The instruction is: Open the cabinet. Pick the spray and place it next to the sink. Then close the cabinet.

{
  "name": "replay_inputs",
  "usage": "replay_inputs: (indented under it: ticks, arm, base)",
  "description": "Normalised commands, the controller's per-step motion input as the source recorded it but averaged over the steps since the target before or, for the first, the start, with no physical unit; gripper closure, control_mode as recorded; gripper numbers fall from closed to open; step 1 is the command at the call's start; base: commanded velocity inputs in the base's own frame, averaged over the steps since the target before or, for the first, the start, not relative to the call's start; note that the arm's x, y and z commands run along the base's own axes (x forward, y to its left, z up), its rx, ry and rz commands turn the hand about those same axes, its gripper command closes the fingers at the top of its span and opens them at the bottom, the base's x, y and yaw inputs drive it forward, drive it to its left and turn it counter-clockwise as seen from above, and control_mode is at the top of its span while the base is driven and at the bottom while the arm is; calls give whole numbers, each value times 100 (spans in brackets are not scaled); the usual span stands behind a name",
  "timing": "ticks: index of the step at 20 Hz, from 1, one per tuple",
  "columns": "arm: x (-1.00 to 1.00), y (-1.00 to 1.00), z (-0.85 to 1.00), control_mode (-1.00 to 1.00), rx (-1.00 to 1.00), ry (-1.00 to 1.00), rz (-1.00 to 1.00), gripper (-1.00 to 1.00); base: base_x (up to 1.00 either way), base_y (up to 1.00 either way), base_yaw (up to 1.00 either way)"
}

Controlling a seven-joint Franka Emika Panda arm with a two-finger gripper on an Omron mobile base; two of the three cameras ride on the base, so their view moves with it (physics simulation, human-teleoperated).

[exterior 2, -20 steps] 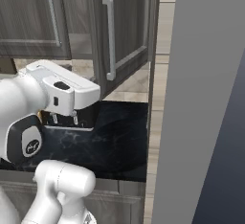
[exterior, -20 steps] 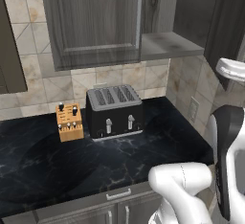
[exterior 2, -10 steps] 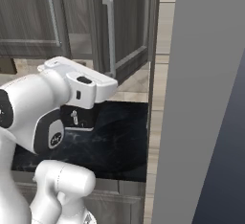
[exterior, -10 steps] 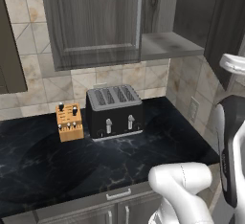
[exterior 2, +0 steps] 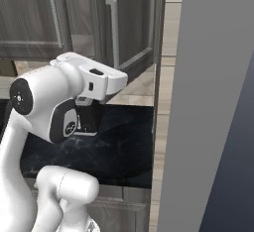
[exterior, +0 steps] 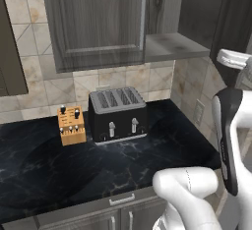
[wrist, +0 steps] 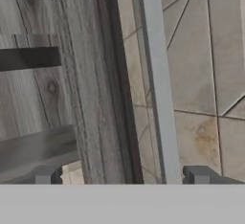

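The cabinet (exterior: 98, 22) hangs over the counter. Its left door is shut and its right door (exterior 2: 130, 28) stands ajar, baring an inner shelf (exterior: 174, 44). In the hand view my gripper (wrist: 123, 176) is open and faces the ajar door's wood-grain edge (wrist: 95, 84). The door's silver bar handle (wrist: 158, 84) runs upright between my fingertips (wrist: 45, 175), nearer the right one. Nothing is held. In the right base view my hand (exterior 2: 101, 80) hovers just below and left of that handle (exterior 2: 114, 30). The spray and the sink are out of view.
A black toaster (exterior: 118, 113) and a wooden knife block (exterior: 71, 125) stand on the black marbled counter (exterior: 162, 148) below the cabinet. A tall grey panel (exterior 2: 213, 102) closes off the right side. A wall outlet (exterior: 198, 111) sits on the tiled side wall.
My hand has swung right and a little up toward the ajar door's handle. The door and the counter things have not moved.
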Motion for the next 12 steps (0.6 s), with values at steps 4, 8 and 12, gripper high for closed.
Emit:
replay_inputs:
  ticks: [4, 8, 12]
  arm:
    - [47, -11, -1, -100, 0, 0, 0, -100]
    - [30, -24, -1, -100, 0, 0, 3, -100]
    - [43, -6, 0, -100, 0, 0, 7, -100]
  base:
    - [0, 0, 0]
    - [0, 0, 0]
    - [0, 0, 0]
